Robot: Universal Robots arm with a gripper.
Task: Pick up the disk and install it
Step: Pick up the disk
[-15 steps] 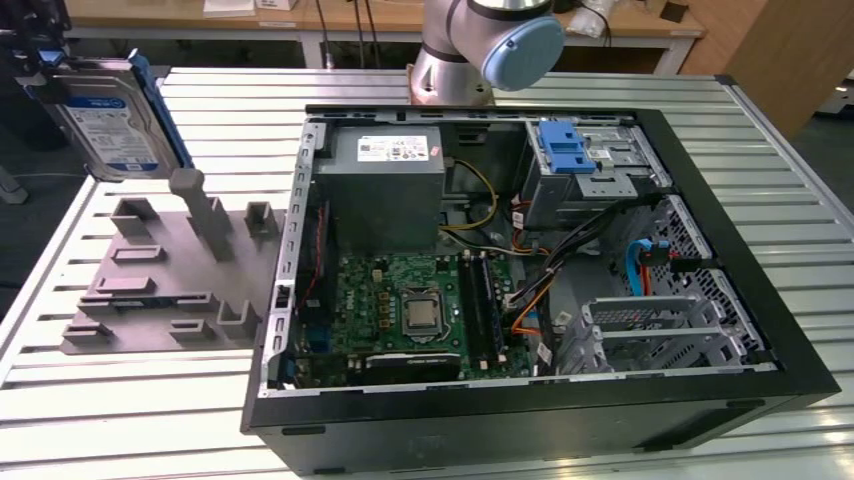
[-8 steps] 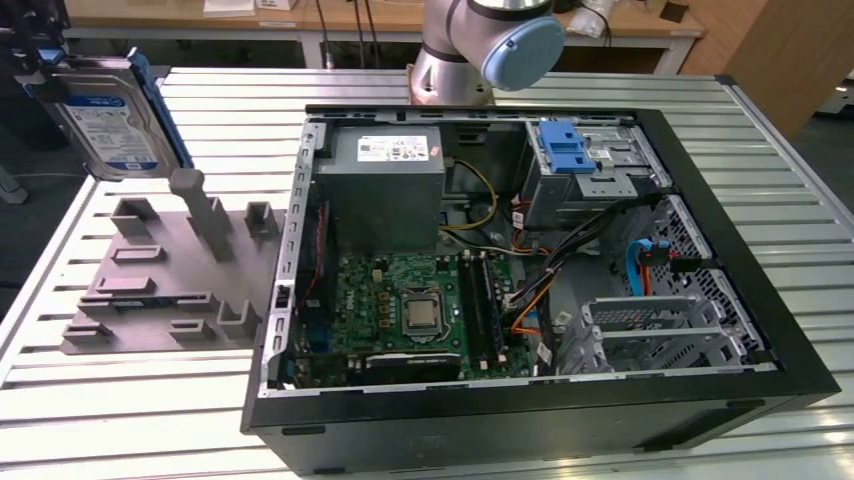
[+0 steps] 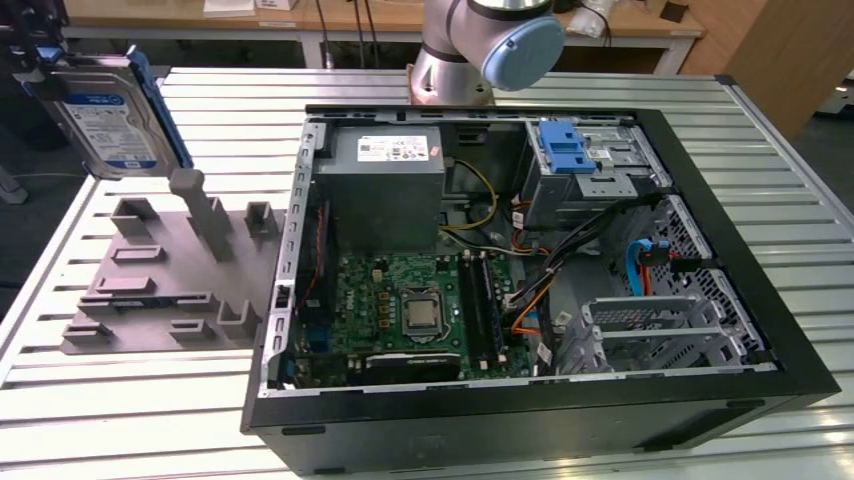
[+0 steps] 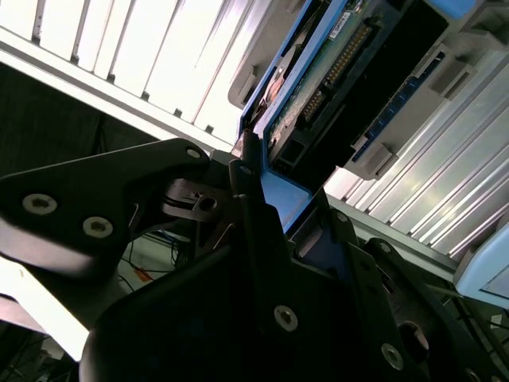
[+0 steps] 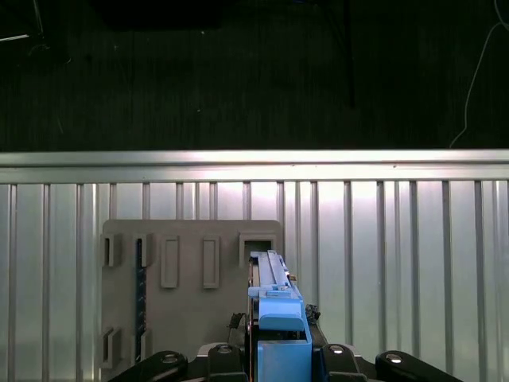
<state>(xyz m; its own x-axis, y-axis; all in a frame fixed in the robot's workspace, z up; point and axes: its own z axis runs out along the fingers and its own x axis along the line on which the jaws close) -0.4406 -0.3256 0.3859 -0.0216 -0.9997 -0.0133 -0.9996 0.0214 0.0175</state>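
Desk (image 3: pixel 134 420): slatted metal top, carries all items.
Computer case (image 3: pixel 534 420): open, lying flat, mid-desk toward exterior view's right edge.
Grey fixture plate (image 3: pixel 200 275): on desk just beside case, toward exterior view's left edge.
Disk (image 3: pixel 118 118): lifted off desk, upright on edge, above desk's far corner at exterior view's left, outside case.
Tool (image 4: pixel 262 191): fingers closed on disk, apparently gripping blue carrier frame.
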